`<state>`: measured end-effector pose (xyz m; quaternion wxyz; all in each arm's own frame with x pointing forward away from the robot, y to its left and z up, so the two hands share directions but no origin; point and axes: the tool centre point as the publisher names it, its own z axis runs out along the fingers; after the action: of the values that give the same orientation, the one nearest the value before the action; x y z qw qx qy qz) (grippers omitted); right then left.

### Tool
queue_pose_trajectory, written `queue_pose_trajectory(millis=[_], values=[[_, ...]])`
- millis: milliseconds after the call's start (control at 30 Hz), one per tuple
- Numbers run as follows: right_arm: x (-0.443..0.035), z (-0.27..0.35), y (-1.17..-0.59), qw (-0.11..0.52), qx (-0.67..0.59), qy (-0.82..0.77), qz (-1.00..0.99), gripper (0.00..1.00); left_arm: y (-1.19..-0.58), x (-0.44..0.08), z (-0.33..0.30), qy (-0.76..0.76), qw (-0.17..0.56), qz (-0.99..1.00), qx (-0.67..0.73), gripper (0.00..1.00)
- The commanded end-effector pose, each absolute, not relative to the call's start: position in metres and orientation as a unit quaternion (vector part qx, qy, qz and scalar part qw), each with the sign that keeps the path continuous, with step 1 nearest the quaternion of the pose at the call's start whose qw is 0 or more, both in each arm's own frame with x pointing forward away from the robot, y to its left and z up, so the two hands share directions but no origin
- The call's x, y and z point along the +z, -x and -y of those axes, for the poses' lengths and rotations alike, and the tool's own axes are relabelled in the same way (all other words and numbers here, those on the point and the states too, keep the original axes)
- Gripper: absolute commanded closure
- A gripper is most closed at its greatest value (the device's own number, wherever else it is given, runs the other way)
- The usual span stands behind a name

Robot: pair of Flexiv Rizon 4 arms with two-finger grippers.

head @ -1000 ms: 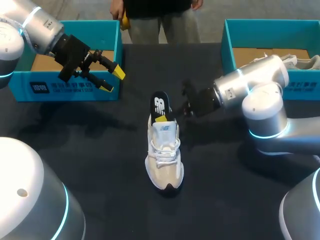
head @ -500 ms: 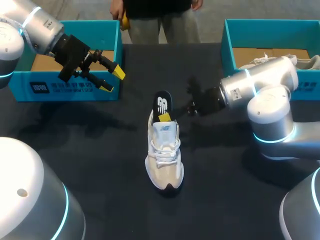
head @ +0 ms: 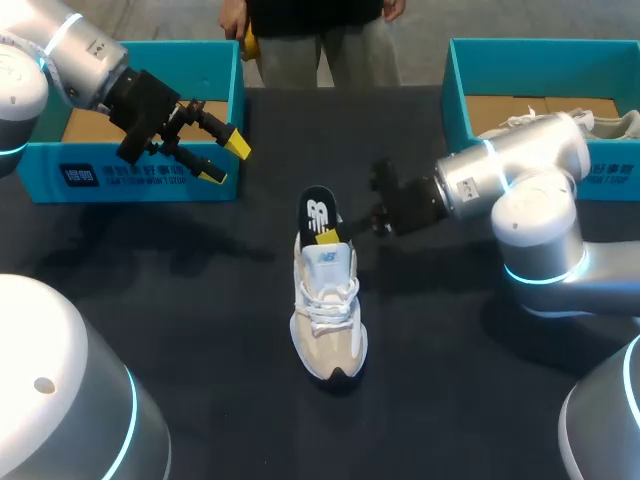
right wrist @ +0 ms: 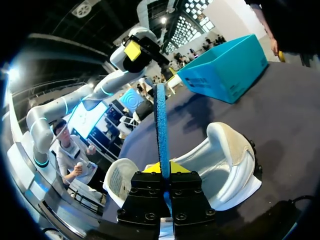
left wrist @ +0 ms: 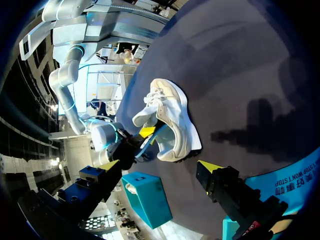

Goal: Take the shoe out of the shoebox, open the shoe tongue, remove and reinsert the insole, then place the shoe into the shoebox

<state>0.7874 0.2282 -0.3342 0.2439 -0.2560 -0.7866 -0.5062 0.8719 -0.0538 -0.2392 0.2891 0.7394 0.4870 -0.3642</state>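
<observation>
Two grippers are over the table, and only one is doing work. The right gripper [head: 332, 236] is reaching in at the heel end of the shoe [head: 328, 310] and pinching the insole [head: 318, 213] near its lower edge. The right wrist view is showing both fingers pressed flat against the thin blue sheet.

The insole is standing almost upright out of the shoe's collar, probably being drawn out or fed back in; which of the two cannot be told. The shoe is sitting on its sole on the dark table [head: 200, 330], outside both boxes, with its toe pointing toward the robot.

The left gripper [head: 225, 158] is hanging well away from the shoe, fingers spread and empty, over the front wall of the left shoebox [head: 45, 160]. It is seemingly parked clear of the work. On the shoe's other side, the right shoebox [head: 455, 90] is holding another pale shoe [head: 605, 122].

The insole is carrying a white logo, and the left shoebox's front is bearing dark print.
</observation>
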Motion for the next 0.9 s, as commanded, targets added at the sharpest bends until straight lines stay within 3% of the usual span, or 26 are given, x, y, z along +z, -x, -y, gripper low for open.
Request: queue_pose_trajectory(millis=[33, 533, 567, 633, 667, 733, 900], values=[[-0.340, -0.237, -0.795, 0.261, -0.490, 0.249, 0.794, 1.00, -0.872, -0.239, 0.053, -0.740, 0.288, -0.486, -0.364, 0.00], [-0.357, -0.230, -0.775, 0.268, -0.458, 0.270, 0.803, 1.00, -0.872, -0.239, 0.053, -0.740, 0.288, -0.486, -0.364, 0.00], [-0.357, -0.230, -0.774, 0.267, -0.458, 0.271, 0.804, 0.96, -0.872, -0.239, 0.053, -0.740, 0.288, -0.486, -0.364, 0.00], [-0.353, -0.229, -0.776, 0.261, -0.460, 0.272, 0.803, 0.68, -0.872, -0.239, 0.053, -0.740, 0.288, -0.486, -0.364, 0.00], [-0.351, -0.229, -0.777, 0.258, -0.463, 0.272, 0.803, 0.62, -0.872, -0.239, 0.053, -0.740, 0.288, -0.486, -0.364, 0.00], [-0.347, -0.229, -0.781, 0.251, -0.466, 0.270, 0.804, 0.58, -0.872, -0.239, 0.053, -0.740, 0.288, -0.486, -0.364, 0.00], [-0.339, -0.232, -0.788, 0.243, -0.469, 0.260, 0.809, 0.57, -0.872, -0.239, 0.053, -0.740, 0.288, -0.486, -0.364, 0.00]])
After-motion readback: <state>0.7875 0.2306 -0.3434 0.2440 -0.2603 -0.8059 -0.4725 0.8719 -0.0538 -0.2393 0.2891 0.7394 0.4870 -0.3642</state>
